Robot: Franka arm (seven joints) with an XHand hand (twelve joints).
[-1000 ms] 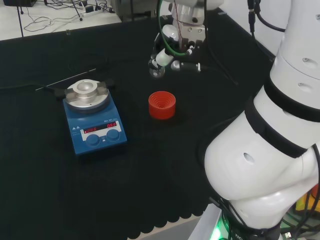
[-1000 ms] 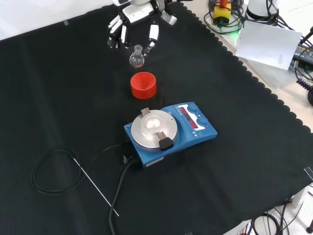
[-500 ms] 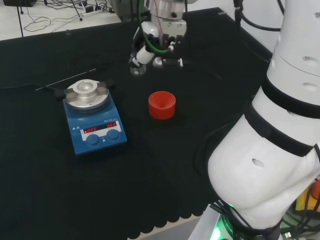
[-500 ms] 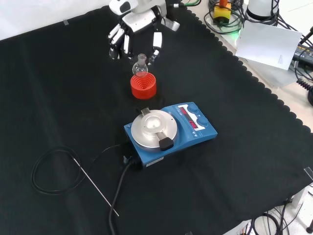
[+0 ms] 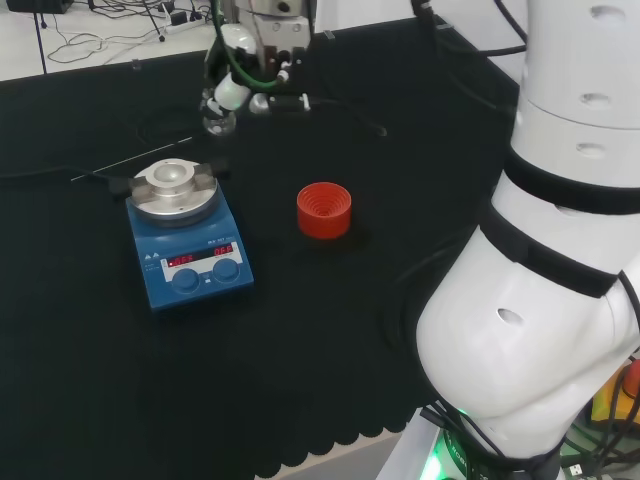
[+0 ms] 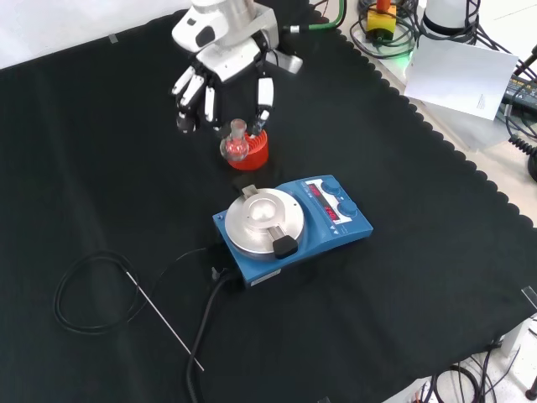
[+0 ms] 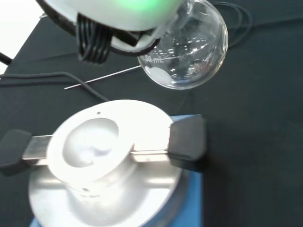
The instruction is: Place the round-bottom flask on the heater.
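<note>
Clamped on the neck of the round-bottom flask [image 6: 236, 145], the robot hand [image 6: 220, 60] has carried it in 1 second past the red stand [image 5: 324, 210] to hover beside the heater [image 6: 289, 225], its dished plate unfilled.

Obscured and cropped items

Front view: round-bottom flask [image 6: 236, 148] hides part of red ribbed stand [image 6: 252, 151]. Wrist view: flask neck hidden behind blurred hand [image 7: 118, 12]; heater [image 7: 109, 165] cut off by the edge.

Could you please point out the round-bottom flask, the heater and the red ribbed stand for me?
round-bottom flask [image 7: 187, 45]: wrist view, on its glass bulb.
heater [image 6: 264, 220]: front view, on its round metal top.
red ribbed stand [image 5: 324, 209]: head view, on its ribbed inside.
</note>
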